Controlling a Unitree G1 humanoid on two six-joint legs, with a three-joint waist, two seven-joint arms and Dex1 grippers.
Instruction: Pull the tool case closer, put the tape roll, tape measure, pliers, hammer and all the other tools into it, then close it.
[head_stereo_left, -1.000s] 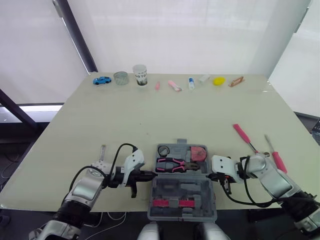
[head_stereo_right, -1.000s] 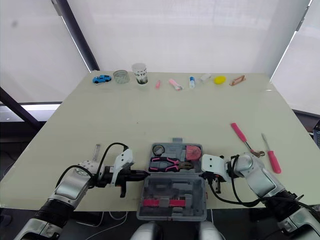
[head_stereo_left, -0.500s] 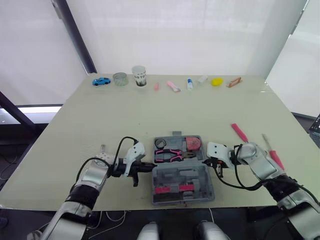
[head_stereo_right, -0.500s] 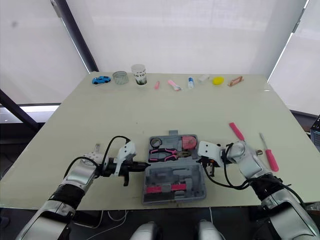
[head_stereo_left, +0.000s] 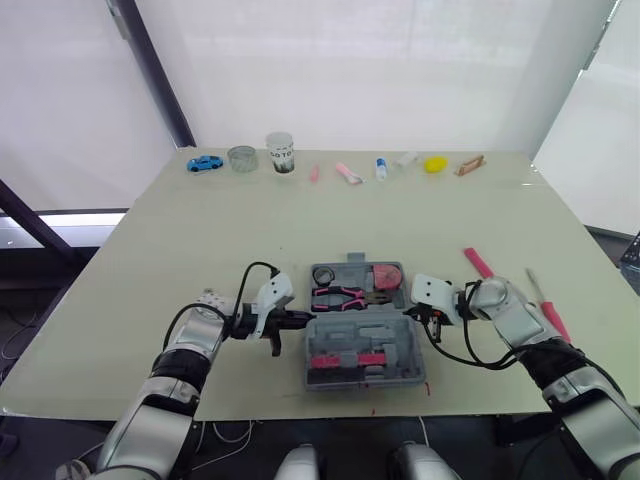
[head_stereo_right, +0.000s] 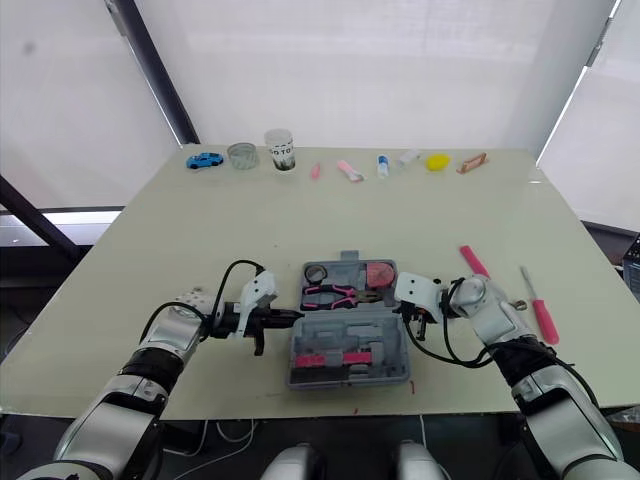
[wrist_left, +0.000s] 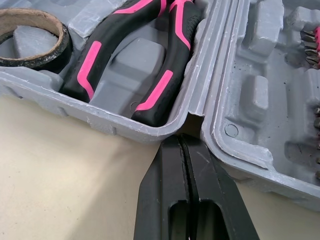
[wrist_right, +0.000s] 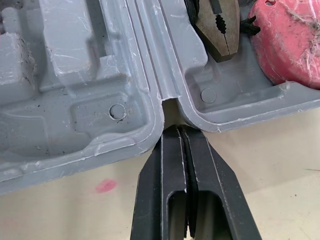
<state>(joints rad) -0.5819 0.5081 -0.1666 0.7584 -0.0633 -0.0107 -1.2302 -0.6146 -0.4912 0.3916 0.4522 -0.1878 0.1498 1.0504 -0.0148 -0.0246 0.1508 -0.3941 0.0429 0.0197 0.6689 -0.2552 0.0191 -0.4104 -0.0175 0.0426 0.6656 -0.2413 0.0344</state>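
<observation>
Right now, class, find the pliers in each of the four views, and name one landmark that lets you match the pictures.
Left eye view: the pliers lie in the far half of the open tool case, near the picture's centre.
Right eye view: same far half.
Left wrist view: pink-and-black handles, inside the case rim.
Right wrist view: the metal nose.
Shared landmark: the hinge seam between the case's halves.

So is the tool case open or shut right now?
Open. The tool case lies spread flat, both grey halves facing up, pliers showing in the far half.
</observation>
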